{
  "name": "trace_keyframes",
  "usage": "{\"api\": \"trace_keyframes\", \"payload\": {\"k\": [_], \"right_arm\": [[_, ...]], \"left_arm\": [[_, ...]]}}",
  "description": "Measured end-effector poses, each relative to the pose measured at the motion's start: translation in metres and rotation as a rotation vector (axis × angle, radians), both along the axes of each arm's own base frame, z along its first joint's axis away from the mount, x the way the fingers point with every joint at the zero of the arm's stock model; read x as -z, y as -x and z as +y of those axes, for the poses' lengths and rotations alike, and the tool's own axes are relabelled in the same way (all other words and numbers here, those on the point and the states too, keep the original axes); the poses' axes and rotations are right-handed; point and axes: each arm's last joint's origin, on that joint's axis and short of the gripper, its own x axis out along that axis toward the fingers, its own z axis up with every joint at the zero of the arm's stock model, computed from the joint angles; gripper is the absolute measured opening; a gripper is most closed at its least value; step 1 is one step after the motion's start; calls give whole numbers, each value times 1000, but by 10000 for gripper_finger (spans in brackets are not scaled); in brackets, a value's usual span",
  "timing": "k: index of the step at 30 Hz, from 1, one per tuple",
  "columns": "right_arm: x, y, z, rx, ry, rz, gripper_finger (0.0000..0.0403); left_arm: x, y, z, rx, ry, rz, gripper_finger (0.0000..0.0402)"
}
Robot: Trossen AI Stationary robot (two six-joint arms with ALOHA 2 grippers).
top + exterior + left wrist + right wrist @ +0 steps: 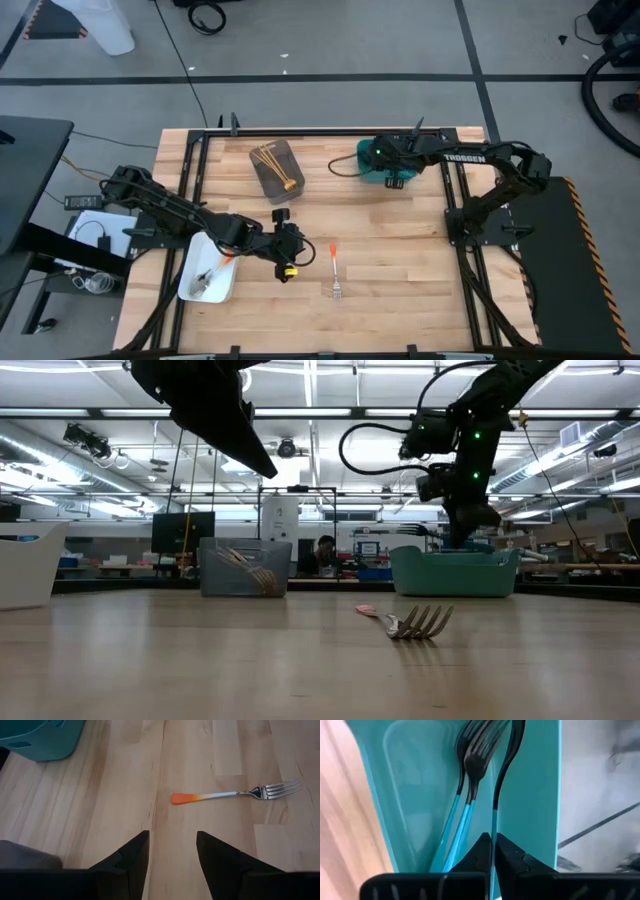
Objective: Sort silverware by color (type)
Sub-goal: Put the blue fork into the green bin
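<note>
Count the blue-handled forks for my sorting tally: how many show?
4, all at the teal tray: three forks lie inside it; the fourth is pinched in the right tool over the tray. Others may lie hidden beneath.

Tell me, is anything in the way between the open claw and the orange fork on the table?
No. Only bare wooden table lies between the open left gripper and the orange-handled silver fork. The teal plastic tray sits off to the side.
</note>
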Motion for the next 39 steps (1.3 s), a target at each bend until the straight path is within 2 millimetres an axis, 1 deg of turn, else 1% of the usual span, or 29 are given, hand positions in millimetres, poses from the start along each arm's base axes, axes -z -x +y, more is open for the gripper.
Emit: {"api": "trace_keyframes", "payload": {"k": [5, 12, 17, 21, 24, 31, 39], "right_arm": [[-10, 4, -13, 73, -92, -74, 16], [-9, 16, -30, 131, -212, -149, 16], [-9, 21, -33, 138, -262, -156, 16], [-8, 20, -32, 129, -296, -176, 16], [-2, 18, -34, 149, -339, -181, 16], [23, 14, -44, 225, -369, -110, 16], [39, 17, -55, 300, -412, -92, 16]], "left_arm": [[0, -2, 5, -18, 2, -5, 173], [0, -4, 10, -35, 2, -6, 173], [0, -4, 10, -35, 3, -7, 173], [-1, -4, 10, -35, 5, -12, 173], [-1, -4, 10, -35, 6, -15, 173], [-1, -4, 10, -40, 13, -15, 173], [-1, -4, 10, -39, 12, -14, 173]]}}
